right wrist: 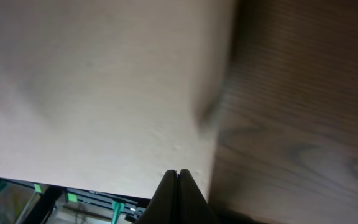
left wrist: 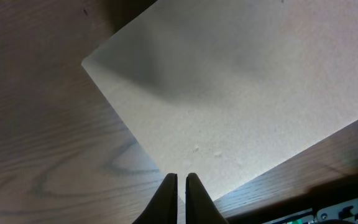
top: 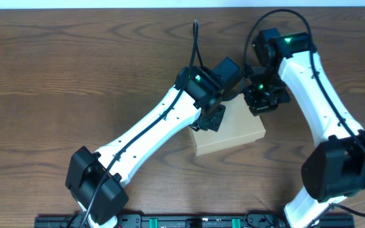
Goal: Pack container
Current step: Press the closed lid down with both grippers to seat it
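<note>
The container is a plain tan cardboard box lying in the middle of the wooden table with its lid down flat. My left gripper is over the box's left end, its fingers shut with only a sliver between them and nothing in them. In the left wrist view the tips sit at the near edge of the box top. My right gripper is at the box's back right corner, shut and empty. In the right wrist view its tips are well above the lid. I see no other objects of the task.
Bare dark wood table stretches to the left and behind the box. A black rail with green clips runs along the front edge, between the two arm bases. The two arms come close together above the box.
</note>
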Motion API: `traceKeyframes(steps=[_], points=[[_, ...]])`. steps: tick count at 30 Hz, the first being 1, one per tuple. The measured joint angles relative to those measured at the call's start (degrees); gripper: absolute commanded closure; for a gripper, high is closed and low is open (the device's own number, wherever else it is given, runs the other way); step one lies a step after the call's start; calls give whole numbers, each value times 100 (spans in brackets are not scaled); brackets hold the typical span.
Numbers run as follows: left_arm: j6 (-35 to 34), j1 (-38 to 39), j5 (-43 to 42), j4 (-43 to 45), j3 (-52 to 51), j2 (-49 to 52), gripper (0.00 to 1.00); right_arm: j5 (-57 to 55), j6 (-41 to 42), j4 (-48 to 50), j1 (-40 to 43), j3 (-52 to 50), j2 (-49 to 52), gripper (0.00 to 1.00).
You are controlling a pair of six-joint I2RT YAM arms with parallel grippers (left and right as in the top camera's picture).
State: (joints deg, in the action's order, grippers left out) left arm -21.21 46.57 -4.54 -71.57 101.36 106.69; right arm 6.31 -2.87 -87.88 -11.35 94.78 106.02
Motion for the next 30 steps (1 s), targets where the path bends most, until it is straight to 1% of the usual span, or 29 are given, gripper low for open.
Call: traceKeyframes(steps=[7,18,30], points=[[-13,2,-120,328,-334,0,94,-24,35,81,101,-116,0,99],[-125,24,-254,815,-883,0,93,-33,101,546,101,-955,0,99],[-197,66,-302,1314,-1423,-11,93,52,129,584,105,-981,-2,98]])
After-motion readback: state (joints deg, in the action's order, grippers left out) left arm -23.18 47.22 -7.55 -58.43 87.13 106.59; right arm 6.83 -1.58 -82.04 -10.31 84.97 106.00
